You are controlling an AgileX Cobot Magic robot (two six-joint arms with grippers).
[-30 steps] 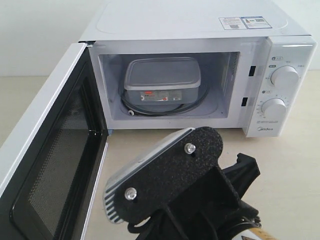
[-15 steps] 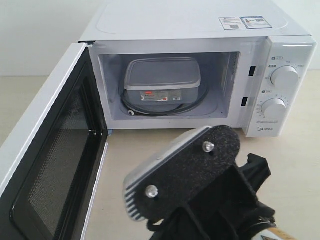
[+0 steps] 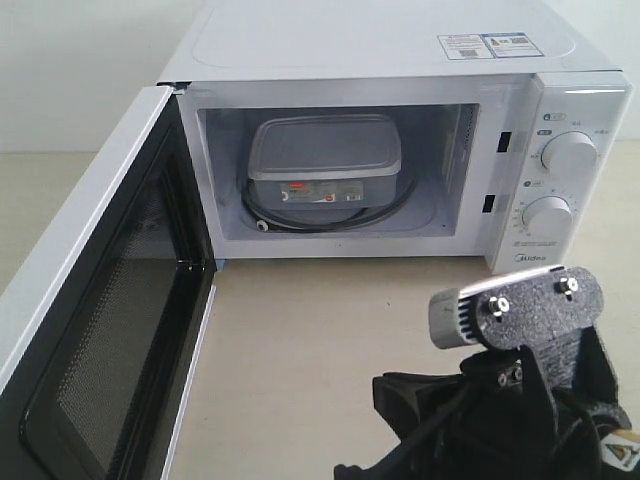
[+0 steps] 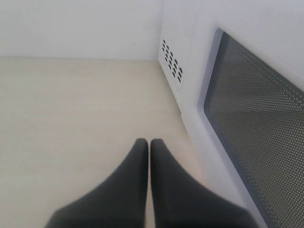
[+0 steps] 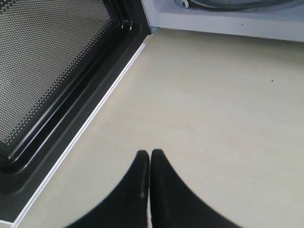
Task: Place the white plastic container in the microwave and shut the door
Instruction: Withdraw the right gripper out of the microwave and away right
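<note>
Shows white plastic container (image 3: 325, 150) inside microwave (image 3: 380, 40), upper centre; leaves door (image 3: 110, 330), lower left, yet to shut; finds left hand (image 4: 149, 145) and right hand (image 5: 150, 154) closed, empty.

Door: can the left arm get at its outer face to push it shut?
Probably yes. The left gripper, jaws shut, sits beside the outer face of the open door, with only bare table between them and nothing visible in the way.

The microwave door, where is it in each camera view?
Exterior view: the door stands open along the left edge.
Left wrist view: its outer face fills the picture's right.
Right wrist view: its inner face fills the picture's upper left.
Shared landmark: the dark mesh window.
</note>
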